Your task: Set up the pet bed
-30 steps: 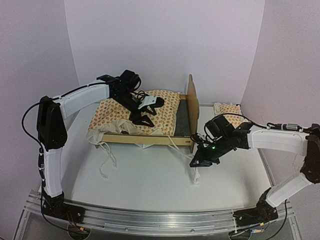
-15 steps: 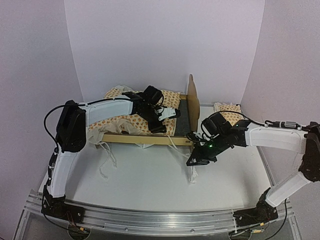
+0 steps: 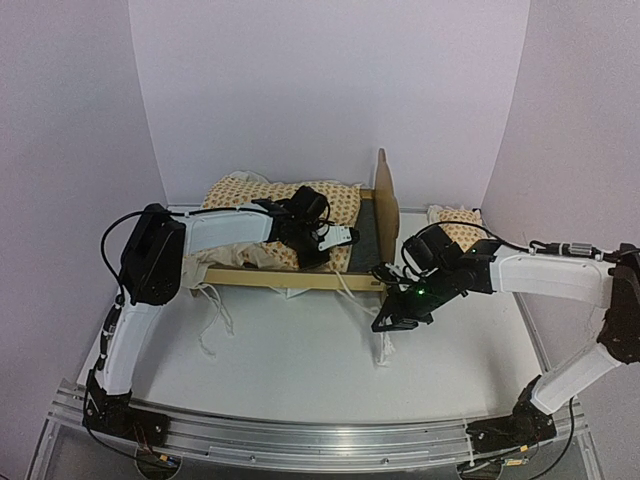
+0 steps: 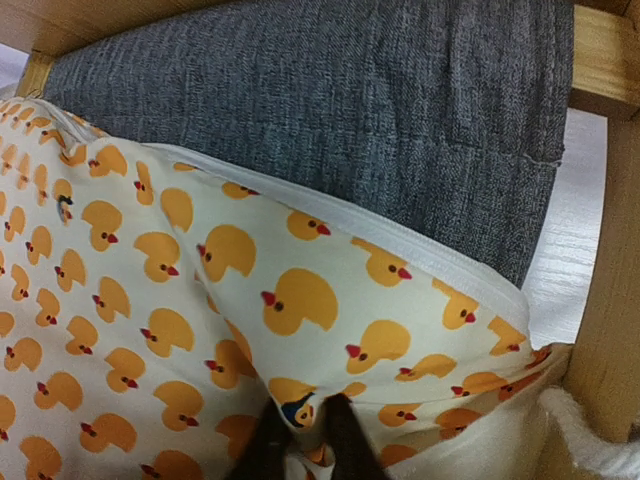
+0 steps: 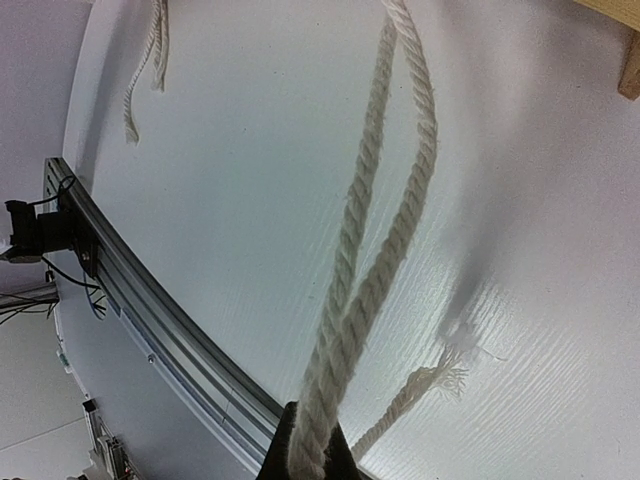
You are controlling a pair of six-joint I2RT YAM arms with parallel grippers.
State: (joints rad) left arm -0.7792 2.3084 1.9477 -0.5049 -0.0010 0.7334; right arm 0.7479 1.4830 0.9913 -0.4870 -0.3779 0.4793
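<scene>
Toward the far side of the table (image 3: 300, 370), close to the back wall, the pet bed (image 3: 300, 278) stands with its headboard (image 3: 385, 200) at the right end. Over its near rail, the left gripper (image 4: 305, 450) has its fingers drawn almost together on a fold of the duck-print mattress cushion (image 4: 150, 330), which partly covers the grey fabric base (image 4: 330, 110). Just beside the bed's near right corner, the right gripper (image 5: 310, 445) is clamped tight on a white cord (image 5: 385, 230). The frame looks light and stiff and would likely slide on the smooth table. A rail or the headboard edge seems the best hold, since the fabric base would only sag.
</scene>
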